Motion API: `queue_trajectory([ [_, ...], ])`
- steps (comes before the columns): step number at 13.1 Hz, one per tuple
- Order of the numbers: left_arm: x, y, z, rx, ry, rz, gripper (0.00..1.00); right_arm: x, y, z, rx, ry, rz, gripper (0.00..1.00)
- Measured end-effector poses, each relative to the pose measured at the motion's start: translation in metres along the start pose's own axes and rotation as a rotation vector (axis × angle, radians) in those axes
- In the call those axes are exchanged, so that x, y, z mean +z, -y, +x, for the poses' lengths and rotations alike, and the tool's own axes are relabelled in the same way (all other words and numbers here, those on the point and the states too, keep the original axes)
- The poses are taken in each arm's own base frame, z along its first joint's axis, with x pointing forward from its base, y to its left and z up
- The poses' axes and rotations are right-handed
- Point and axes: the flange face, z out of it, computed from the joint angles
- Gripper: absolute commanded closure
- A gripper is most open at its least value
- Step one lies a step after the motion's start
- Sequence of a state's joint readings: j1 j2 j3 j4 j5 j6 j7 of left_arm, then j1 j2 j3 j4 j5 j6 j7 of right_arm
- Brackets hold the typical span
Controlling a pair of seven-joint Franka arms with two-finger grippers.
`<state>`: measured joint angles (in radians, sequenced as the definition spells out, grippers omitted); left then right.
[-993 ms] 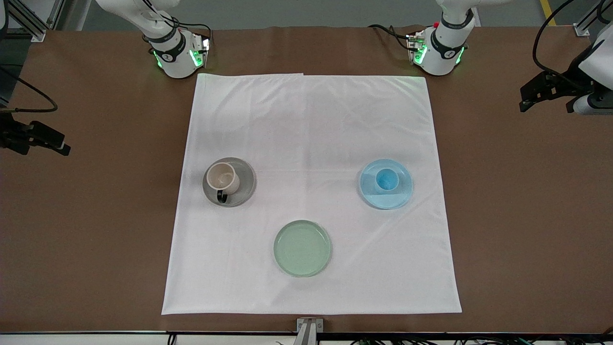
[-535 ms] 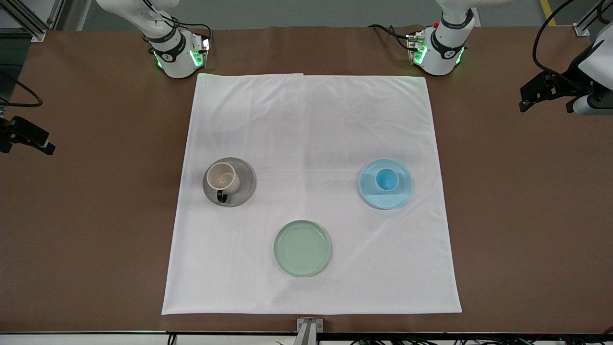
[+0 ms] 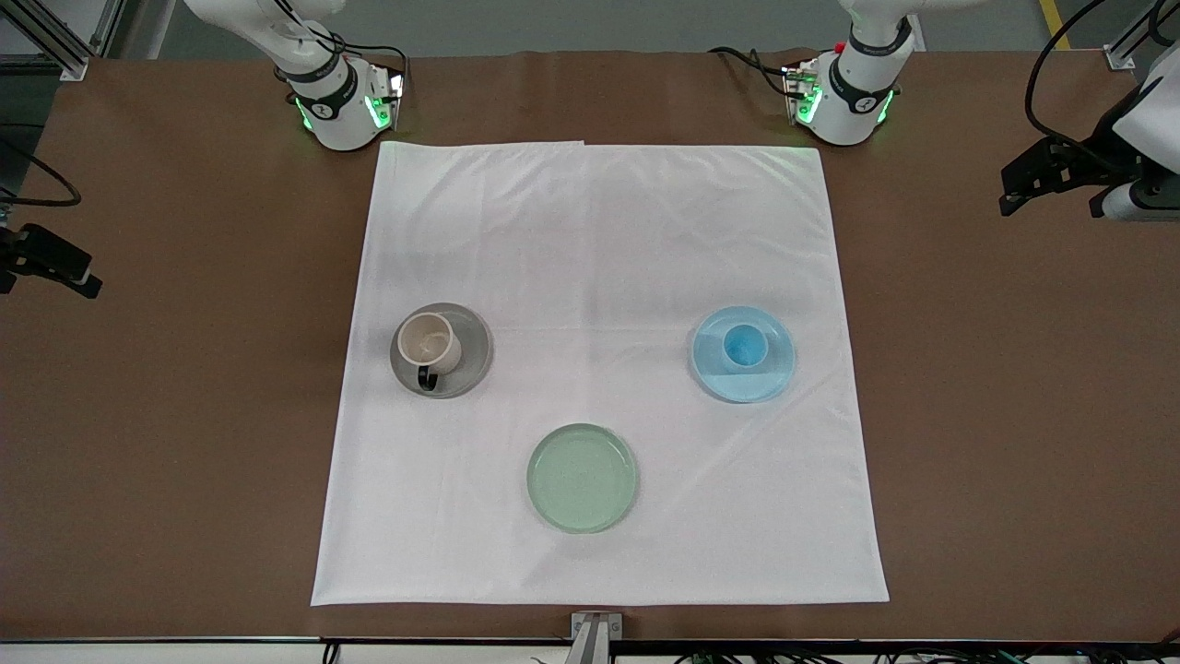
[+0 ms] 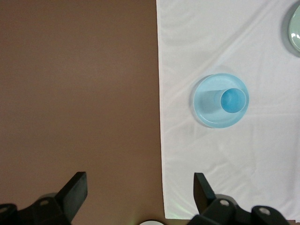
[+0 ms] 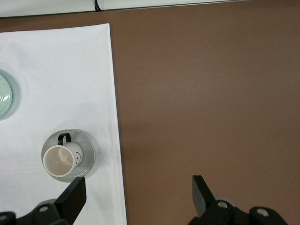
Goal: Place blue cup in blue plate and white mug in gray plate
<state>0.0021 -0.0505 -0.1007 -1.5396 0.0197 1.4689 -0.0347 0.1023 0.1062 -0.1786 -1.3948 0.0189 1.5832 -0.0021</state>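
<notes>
The white mug stands upright on the gray plate, toward the right arm's end of the white cloth. The blue cup stands upright on the blue plate, toward the left arm's end. My right gripper is open and empty over bare table beside the cloth; its wrist view shows the mug on the gray plate. My left gripper is open and empty over bare table at the left arm's end; its wrist view shows the cup on the blue plate.
A pale green plate lies empty on the white cloth, nearer the front camera than the other two plates. Brown table surrounds the cloth. The arm bases stand at the cloth's top corners.
My right gripper has drawn a little farther away from the cloth toward its end of the table. The left arm, plates, mug and cup have not moved.
</notes>
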Motion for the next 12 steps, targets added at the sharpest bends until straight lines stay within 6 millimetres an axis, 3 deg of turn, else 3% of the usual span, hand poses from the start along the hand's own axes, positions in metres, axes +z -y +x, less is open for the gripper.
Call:
queue_trajectory([
  [12,-0.0001,-0.0051,-0.0002,-0.036,0.0,-0.001,0.0,0.0,0.0,0.0,0.0,0.0,0.0,0.0],
])
